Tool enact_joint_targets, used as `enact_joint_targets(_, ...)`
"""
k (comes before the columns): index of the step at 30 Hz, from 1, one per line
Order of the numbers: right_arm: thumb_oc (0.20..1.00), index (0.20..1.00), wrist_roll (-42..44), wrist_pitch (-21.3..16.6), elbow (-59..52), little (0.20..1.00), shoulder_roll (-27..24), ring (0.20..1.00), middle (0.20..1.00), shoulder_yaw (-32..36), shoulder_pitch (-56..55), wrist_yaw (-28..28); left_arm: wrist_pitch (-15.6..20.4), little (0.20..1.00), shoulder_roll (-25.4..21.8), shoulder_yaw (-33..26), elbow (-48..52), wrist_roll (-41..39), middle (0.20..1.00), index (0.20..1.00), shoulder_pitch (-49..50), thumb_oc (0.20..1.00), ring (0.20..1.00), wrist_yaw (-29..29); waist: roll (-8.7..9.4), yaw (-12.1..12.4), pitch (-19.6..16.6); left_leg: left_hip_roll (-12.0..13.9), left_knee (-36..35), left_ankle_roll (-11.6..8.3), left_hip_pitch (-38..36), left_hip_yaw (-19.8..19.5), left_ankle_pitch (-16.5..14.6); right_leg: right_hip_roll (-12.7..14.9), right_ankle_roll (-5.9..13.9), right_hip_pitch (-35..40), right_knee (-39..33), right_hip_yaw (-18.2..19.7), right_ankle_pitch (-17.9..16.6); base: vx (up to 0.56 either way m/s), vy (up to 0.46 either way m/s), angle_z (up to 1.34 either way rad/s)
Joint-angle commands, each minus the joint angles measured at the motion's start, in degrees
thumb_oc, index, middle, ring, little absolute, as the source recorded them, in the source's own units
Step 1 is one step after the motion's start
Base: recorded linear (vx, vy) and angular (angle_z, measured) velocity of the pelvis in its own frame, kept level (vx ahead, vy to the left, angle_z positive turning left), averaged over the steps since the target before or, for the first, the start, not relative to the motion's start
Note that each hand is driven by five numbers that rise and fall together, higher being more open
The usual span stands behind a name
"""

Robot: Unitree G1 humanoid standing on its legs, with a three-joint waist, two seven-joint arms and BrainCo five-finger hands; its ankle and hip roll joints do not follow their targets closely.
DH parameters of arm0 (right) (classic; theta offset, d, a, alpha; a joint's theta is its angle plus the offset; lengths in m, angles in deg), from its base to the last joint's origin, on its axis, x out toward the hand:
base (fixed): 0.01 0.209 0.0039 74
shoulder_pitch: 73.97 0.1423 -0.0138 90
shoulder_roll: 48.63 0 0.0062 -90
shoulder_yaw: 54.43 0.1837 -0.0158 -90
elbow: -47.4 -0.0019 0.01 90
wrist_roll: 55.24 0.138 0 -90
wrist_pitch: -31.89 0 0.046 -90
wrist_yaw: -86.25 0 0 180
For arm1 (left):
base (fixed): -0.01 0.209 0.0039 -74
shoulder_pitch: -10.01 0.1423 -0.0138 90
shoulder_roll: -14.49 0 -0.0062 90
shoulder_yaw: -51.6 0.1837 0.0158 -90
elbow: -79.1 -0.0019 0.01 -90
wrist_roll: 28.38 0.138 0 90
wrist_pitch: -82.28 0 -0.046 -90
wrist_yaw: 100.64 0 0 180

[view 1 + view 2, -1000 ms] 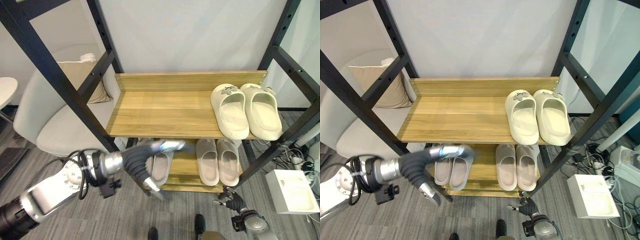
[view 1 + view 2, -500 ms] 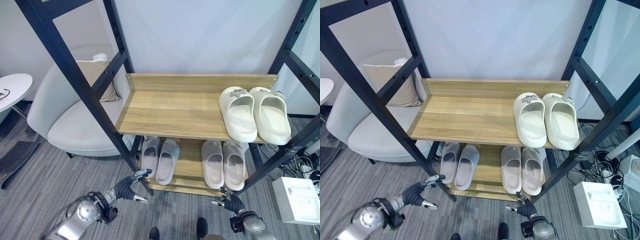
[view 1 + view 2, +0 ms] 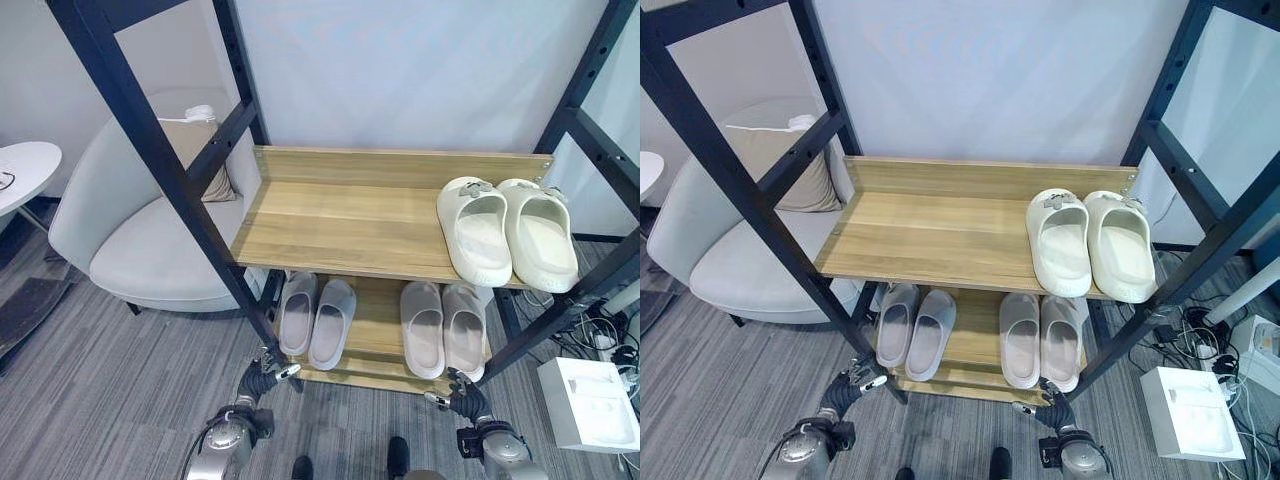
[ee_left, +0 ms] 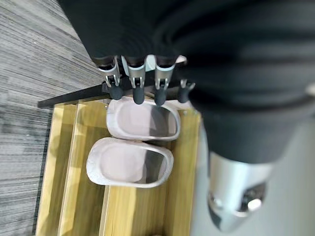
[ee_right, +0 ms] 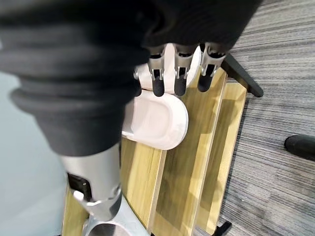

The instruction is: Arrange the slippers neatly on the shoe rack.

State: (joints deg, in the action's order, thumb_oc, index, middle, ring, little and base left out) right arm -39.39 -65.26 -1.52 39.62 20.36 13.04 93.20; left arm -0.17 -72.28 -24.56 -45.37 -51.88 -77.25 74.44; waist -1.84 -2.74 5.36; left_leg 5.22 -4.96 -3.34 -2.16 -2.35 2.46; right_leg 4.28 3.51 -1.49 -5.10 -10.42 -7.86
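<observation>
The wooden shoe rack (image 3: 340, 215) has more than two shelves. A cream pair of slippers (image 3: 505, 232) sits side by side at the right end of the upper shelf. On the lower shelf stand two grey pairs, one at the left (image 3: 315, 318) and one at the right (image 3: 443, 328). My left hand (image 3: 265, 378) hangs low in front of the rack's left foot, fingers relaxed and holding nothing; its wrist view looks over the fingers (image 4: 135, 88) onto the left grey pair (image 4: 142, 120). My right hand (image 3: 462, 395) hangs low before the right grey pair (image 5: 157, 120), open and empty.
Black frame posts (image 3: 170, 170) cross in front of the rack on both sides. A light armchair (image 3: 140, 255) with a beige cushion (image 3: 195, 160) stands to the left, beside a round white table (image 3: 20, 170). A white box (image 3: 590, 400) and cables lie on the carpet at the right.
My left arm has drawn back from the lower shelf's left pair and dropped to hang low by the rack's foot. The view has shifted a little. The right hand stays put.
</observation>
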Motion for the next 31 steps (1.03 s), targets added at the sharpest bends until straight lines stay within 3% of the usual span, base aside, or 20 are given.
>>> enact_joint_targets(1,1.000,1.000,0.59,-2.09,-2.06,1.000,0.75,1.000,1.000,-0.29,3.25,1.30,2.98,1.000,-1.44,0.73,0.28,-1.26,1.000,1.000,-4.39,1.000,1.000,-1.40,2.98,-0.85,0.86,-2.23,-0.04,0.03,-1.11,2.18,-2.34,0.40,2.85,5.22,0.10,0.15,9.76,0.01,-0.012,-0.03)
enact_joint_targets(12,1.000,1.000,0.46,-2.10,-1.78,1.000,0.68,1.000,1.000,0.04,4.09,2.39,2.69,1.000,-0.58,0.86,-2.29,-0.29,1.000,1.000,-4.57,1.000,1.000,-2.45,2.74,-1.11,0.58,-2.17,-0.04,0.08,-1.59,2.50,-2.53,0.48,2.85,5.54,0.10,0.60,9.90,0.01,-0.005,-0.05)
enact_joint_targets(31,1.000,1.000,-0.83,-2.94,-3.59,1.000,0.64,1.000,1.000,-1.42,6.55,2.58,2.70,1.000,-0.33,-1.13,-8.32,2.57,1.000,1.000,-2.61,1.000,1.000,-4.25,3.14,0.47,-0.10,-2.29,-0.04,0.22,-1.49,1.76,-2.49,0.59,2.87,5.99,0.10,-0.22,9.98,0.00,0.000,0.00)
